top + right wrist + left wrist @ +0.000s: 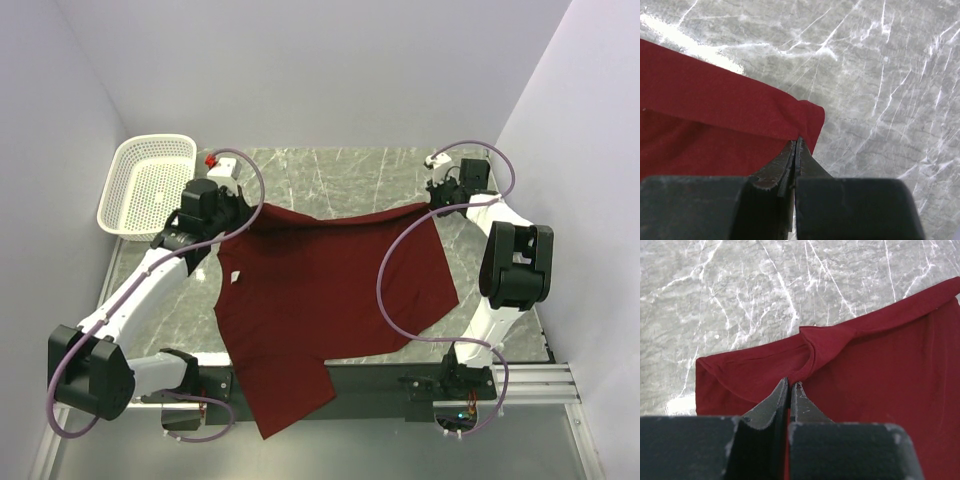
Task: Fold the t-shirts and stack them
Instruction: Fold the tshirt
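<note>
A dark red t-shirt lies spread over the marble table, its near end hanging over the front edge. A small white neck label shows on its left part. My left gripper is shut on the shirt's far left corner, seen in the left wrist view with cloth pinched between the jaws. My right gripper is shut on the far right corner, seen in the right wrist view gripping the folded edge. The far edge is stretched between both grippers.
A white perforated plastic basket stands at the far left of the table. A small red cable fitting sits on my left wrist, near the basket. Purple cables loop over the shirt's right side. White walls enclose the table on three sides.
</note>
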Controlling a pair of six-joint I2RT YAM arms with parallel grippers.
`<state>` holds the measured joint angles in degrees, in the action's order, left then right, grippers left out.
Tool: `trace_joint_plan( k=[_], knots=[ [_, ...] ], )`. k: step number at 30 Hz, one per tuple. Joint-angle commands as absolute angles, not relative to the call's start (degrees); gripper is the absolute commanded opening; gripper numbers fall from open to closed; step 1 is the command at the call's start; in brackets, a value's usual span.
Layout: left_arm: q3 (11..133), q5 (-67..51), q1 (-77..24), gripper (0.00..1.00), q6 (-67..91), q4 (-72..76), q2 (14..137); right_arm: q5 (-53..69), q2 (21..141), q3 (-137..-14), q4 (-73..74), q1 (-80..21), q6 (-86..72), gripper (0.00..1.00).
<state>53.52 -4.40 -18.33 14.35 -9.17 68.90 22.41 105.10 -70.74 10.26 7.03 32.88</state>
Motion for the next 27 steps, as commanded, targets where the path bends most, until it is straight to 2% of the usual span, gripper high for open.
trace_joint_plan(
  k=[1,27],
  knots=[
    [52.9,-3.1,-18.6,0.01,15.2,-8.7,66.3,23.4,101.6,-70.0,8.2,7.8,32.8,0.00],
    [50.8,-2.8,-19.5,0.01,16.3,-10.0,64.7,23.6,101.7,-69.5,8.5,8.6,32.7,0.00]
  ],
)
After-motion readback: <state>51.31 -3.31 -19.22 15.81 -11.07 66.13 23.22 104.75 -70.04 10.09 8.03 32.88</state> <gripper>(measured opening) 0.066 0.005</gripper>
